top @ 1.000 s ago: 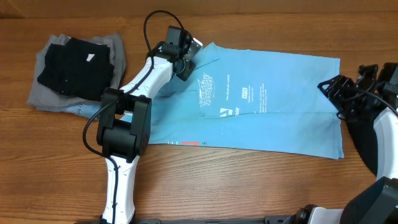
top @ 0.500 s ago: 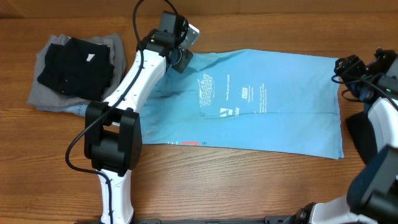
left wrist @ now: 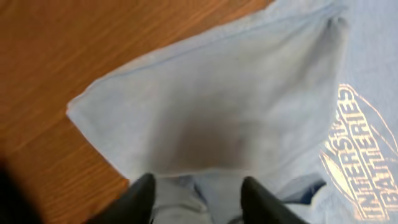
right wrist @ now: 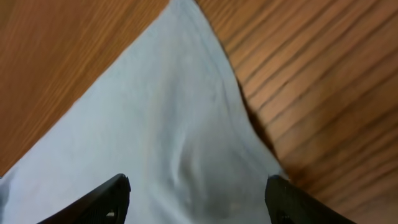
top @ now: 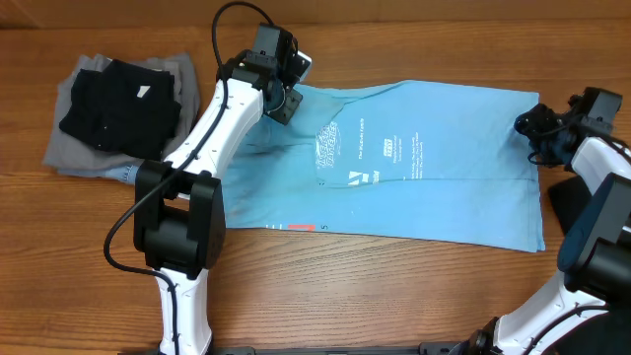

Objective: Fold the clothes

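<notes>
A light blue shirt [top: 444, 187] lies spread flat across the middle of the wooden desk [top: 394, 296]. Its white lettering [top: 340, 148] sits toward the 9 o'clock half of the cloth. At the desk's 10 o'clock, well apart from the shirt, a folded black garment [top: 113, 104] rests on top of a grey garment [top: 69, 148]. The left gripper [top: 286, 84] is at the shirt's 11 o'clock corner. In the left wrist view, its fingers stand apart with no cloth gripped between them, so the left gripper [left wrist: 199, 202] is opening and holding nothing, and a flap of fabric stretches ahead of it over the wood. The right gripper [top: 537, 128] sits over the shirt's 2 o'clock corner. The right wrist view shows it spread wide and gripping nothing, with the pointed corner of the cloth lying beneath it.
</notes>
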Action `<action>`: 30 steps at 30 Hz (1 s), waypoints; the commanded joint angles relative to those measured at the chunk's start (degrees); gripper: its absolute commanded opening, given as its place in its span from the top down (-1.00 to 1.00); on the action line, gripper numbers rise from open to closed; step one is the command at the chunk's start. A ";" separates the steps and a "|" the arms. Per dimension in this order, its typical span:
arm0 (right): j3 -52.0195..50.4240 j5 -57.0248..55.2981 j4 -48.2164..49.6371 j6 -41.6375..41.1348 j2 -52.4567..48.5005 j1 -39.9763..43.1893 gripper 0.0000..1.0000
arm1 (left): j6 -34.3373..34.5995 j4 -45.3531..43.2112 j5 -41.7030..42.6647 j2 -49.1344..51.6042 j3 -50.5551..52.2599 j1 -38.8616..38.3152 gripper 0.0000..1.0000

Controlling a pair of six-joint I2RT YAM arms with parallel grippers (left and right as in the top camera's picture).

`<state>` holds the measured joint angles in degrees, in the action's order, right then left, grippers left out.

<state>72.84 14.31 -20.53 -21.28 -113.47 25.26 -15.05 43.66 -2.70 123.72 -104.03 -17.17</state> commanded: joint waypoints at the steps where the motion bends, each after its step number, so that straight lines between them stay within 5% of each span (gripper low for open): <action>1: 4.92 6.54 -6.49 0.48 4.13 1.60 -0.46 | 0.74 0.87 -3.15 -2.67 -3.02 -0.07 -0.18; 10: 7.54 11.02 -32.33 0.26 21.57 3.10 -0.47 | 7.02 29.90 -3.43 -8.20 -12.17 -0.07 -0.06; 15: 7.23 3.65 -48.22 0.20 24.72 2.99 -0.51 | 14.25 42.82 -2.97 -8.87 -11.78 1.20 -0.01; 16: 5.99 0.55 -50.12 -0.02 24.61 2.99 -0.49 | 15.82 44.70 -1.62 -8.85 -10.82 1.99 0.00; 17: 4.63 -0.15 -50.80 -0.04 24.61 3.10 -0.22 | 15.96 45.64 -0.26 -8.85 -9.33 2.75 0.05; 19: 2.10 -0.15 -51.12 -0.04 24.61 3.43 0.25 | 16.81 45.68 2.38 -8.87 -5.42 4.17 0.17; 20: -0.04 -0.17 -50.29 -0.22 24.61 3.48 0.65 | 16.81 44.76 4.20 -8.87 -2.58 5.01 0.28; 21: -1.40 -0.22 -49.55 -0.52 24.59 3.48 0.76 | 16.81 44.24 5.03 -8.87 -1.11 5.44 0.32; 25: -13.49 -0.79 -39.74 -5.27 24.50 3.48 0.84 | 16.83 35.28 13.40 -8.87 14.32 9.38 0.71; 30: -26.69 -0.63 -20.41 -8.87 24.41 3.48 0.89 | 19.17 17.92 14.21 -8.85 29.79 10.86 0.83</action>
<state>51.00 14.15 -46.89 -26.63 -89.17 28.51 1.78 67.72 8.62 115.35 -80.36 -6.68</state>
